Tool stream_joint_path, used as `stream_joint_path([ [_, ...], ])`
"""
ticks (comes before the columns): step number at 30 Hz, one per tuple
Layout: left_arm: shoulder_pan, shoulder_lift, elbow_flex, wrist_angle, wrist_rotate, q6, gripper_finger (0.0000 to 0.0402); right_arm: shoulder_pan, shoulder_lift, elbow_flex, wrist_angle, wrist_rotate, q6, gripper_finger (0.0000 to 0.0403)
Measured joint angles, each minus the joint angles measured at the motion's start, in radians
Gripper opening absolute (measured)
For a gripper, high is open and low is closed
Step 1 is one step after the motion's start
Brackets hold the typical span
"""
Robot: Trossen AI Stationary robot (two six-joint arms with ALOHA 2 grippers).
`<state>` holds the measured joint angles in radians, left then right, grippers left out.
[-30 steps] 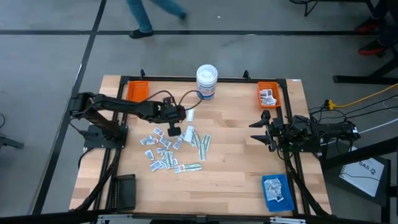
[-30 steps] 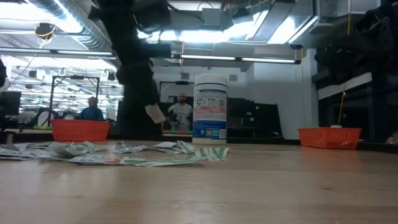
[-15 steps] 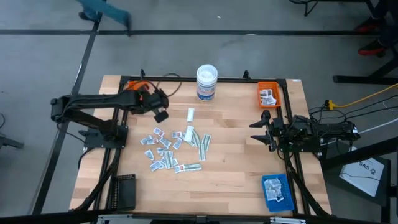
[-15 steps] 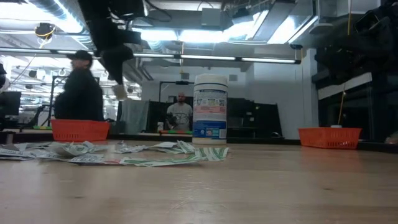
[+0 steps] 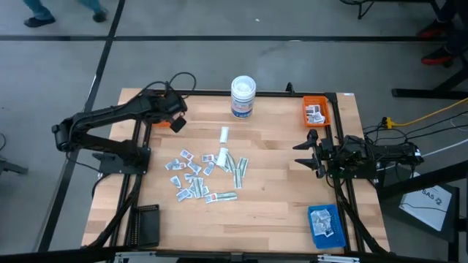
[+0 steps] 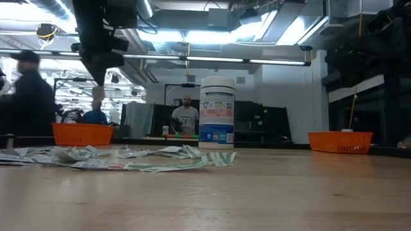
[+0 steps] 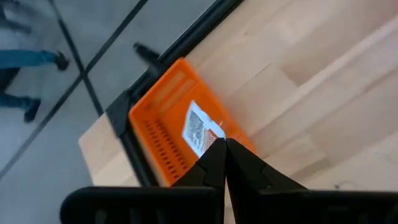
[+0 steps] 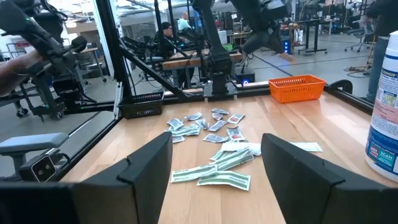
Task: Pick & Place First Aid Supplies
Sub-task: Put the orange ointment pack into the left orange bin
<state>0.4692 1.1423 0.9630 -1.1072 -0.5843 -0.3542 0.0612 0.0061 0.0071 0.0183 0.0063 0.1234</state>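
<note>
My left gripper (image 7: 222,148) is shut on a small white printed packet (image 7: 199,126) and hangs above the orange tray (image 7: 163,127) at the table's far left corner; in the high view the arm (image 5: 157,108) covers most of that tray. The other first aid supplies, white packets and pale green strips (image 5: 205,174), lie flat in a loose heap on the wood left of the middle, also seen as a heap (image 8: 211,134) in the right wrist view. My right gripper (image 5: 313,153) waits open at the right edge, nothing between its fingers (image 8: 149,165). My left gripper pinches the packet by its end (image 7: 211,139) between its two fingertips, coming slanting down from above. The packet sticks out beyond the fingertips, lifted clear above the orange tray's inside.
A white round tub (image 5: 243,96) with a blue label stands at the far edge. Another orange tray (image 5: 316,112) with packets sits far right, a blue tray (image 5: 325,225) with packets near right. People move in the room behind the table.
My left gripper has gone up from over the heap and toward the table's far left corner, carrying the packet clear of the table, and has rolled and tipped on the way. It now hangs over the orange tray.
</note>
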Motion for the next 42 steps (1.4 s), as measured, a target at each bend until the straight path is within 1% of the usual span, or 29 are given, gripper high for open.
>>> stream_joint_path([
  [3, 0.045, 0.002, 0.000, -0.018, 0.012, 0.000, 0.0001, 0.000, 0.000, 0.000, 0.000, 0.000, 0.000, 0.0245],
  [7, 0.109, 0.004, 0.000, -0.035, 0.060, -0.001, 0.0002, 0.000, 0.000, 0.000, 0.000, 0.000, 0.000, 0.0245],
  [13, 0.185, 0.004, 0.000, -0.041, 0.025, 0.039, 0.0003, 0.000, 0.000, 0.000, 0.000, 0.000, 0.000, 0.0245],
  [19, 0.230, 0.004, 0.000, -0.041, 0.025, 0.086, 0.0016, 0.000, 0.000, 0.000, 0.000, 0.000, 0.000, 0.0245],
  [23, 0.236, 0.004, 0.000, -0.041, 0.025, 0.096, 0.0042, 0.000, 0.000, 0.000, 0.000, 0.000, 0.000, 0.0245],
  [31, 0.236, 0.004, 0.000, -0.038, 0.029, 0.105, 0.0125, 0.000, 0.000, 0.000, 0.000, 0.000, 0.000, 0.0245],
  [33, 0.236, 0.004, 0.000, -0.024, 0.064, 0.106, 0.0142, 0.000, 0.000, 0.000, 0.000, 0.000, 0.000, 0.0245],
  [36, 0.234, 0.004, 0.000, 0.020, 0.192, 0.118, 0.0153, 0.000, 0.000, 0.000, 0.000, 0.000, 0.000, 0.0245],
  [38, 0.220, 0.004, 0.000, 0.063, 0.255, 0.134, 0.0153, 0.000, 0.000, 0.000, 0.000, 0.000, 0.000, 0.0245],
  [42, 0.160, 0.004, 0.001, 0.167, 0.321, 0.179, 0.0145, 0.000, 0.000, 0.000, 0.000, 0.000, 0.000, 0.0245],
])
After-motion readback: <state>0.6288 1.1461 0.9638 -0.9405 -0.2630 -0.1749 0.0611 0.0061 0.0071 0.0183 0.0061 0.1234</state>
